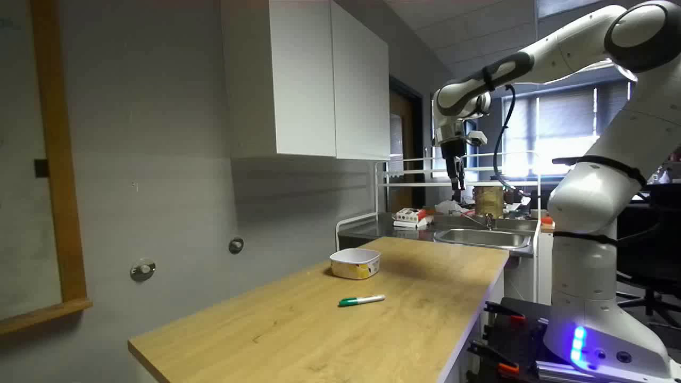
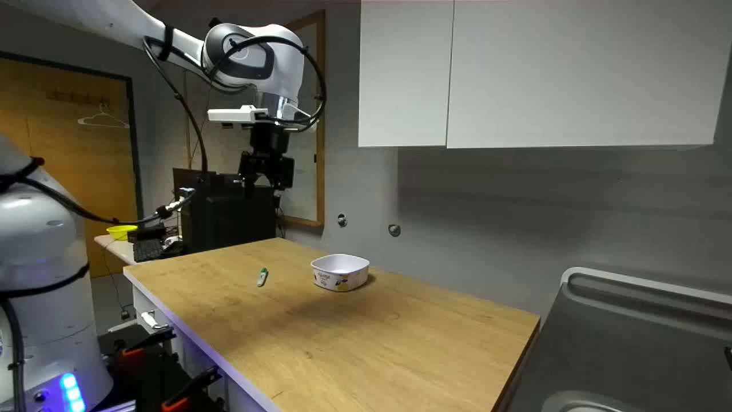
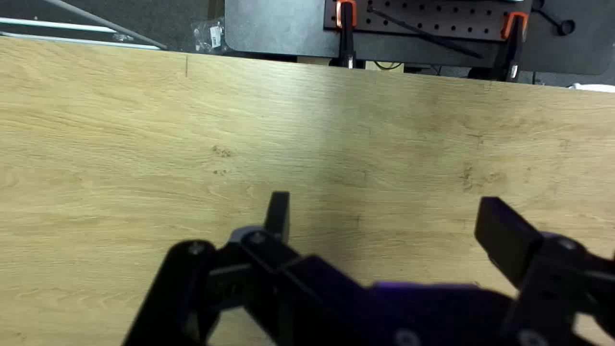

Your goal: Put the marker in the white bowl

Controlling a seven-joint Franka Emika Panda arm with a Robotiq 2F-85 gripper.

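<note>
The marker (image 1: 362, 300) lies on the wooden table, with a green cap and a whitish body; it also shows in an exterior view (image 2: 262, 277). The white bowl (image 1: 348, 270) is low, with rounded corners and printed sides, and stands upright near the wall, apart from the marker; it shows in an exterior view too (image 2: 331, 280). My gripper (image 3: 384, 206) is open and empty, high above the table, pointing down. It shows in both exterior views (image 1: 457, 194) (image 2: 265, 183). Marker and bowl are out of the wrist view.
The wooden table (image 3: 120, 192) runs along the grey wall. White wall cabinets (image 1: 330, 85) hang above its far part. Black and orange clamps (image 3: 347, 29) stand at the table's robot-side edge. A sink (image 1: 484, 238) and boxes (image 1: 410, 215) are beyond the table's end.
</note>
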